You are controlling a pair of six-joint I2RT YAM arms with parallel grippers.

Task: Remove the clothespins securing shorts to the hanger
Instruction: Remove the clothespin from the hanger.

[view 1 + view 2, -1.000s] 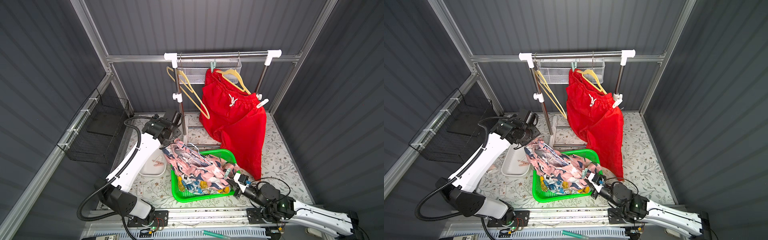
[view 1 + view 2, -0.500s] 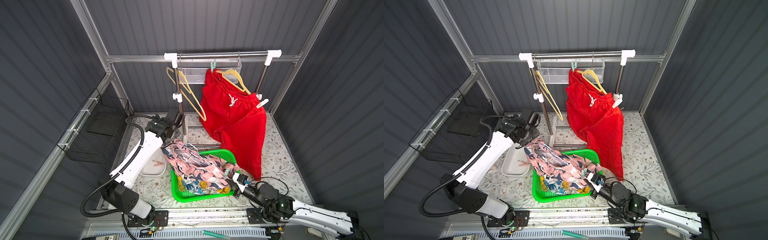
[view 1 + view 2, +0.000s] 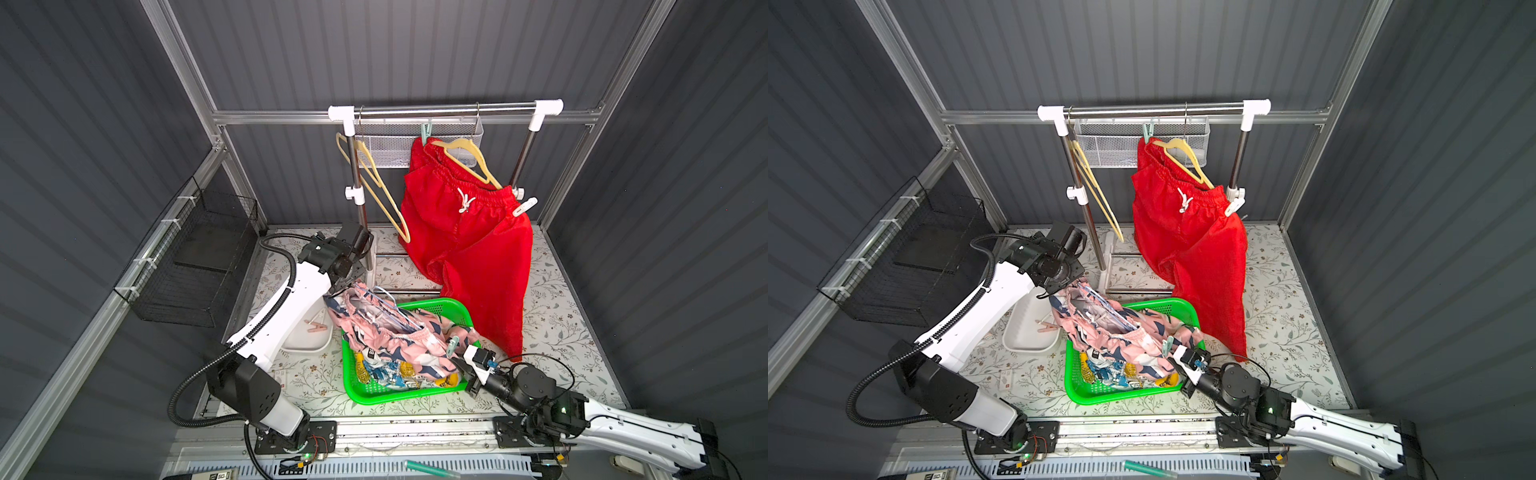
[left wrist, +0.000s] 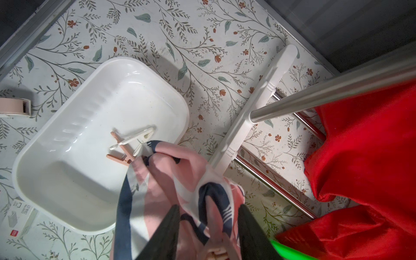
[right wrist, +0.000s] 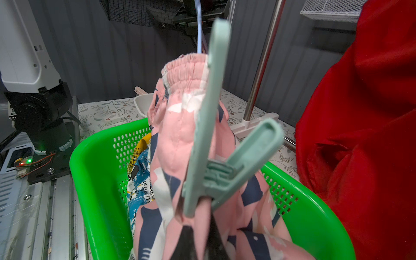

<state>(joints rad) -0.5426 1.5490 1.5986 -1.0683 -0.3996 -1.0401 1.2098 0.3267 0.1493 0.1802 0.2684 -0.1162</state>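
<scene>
The red shorts [image 3: 469,237] hang from a yellow hanger [image 3: 457,143] on the rail, pinned by a mint clothespin [image 3: 424,134] at one end and a white clothespin [image 3: 524,206] at the other. The pink bird-print shorts [image 3: 386,332] drape over the green basket [image 3: 374,400], beside a white tub [image 4: 101,67] holding two loose clothespins [image 4: 132,141]. The left gripper [image 4: 209,207] straddles a bunch of the pink fabric — whether it clamps, I cannot tell. The right gripper [image 5: 198,227] is closed at the foot of a second mint clothespin [image 5: 209,135] on the pink shorts.
</scene>
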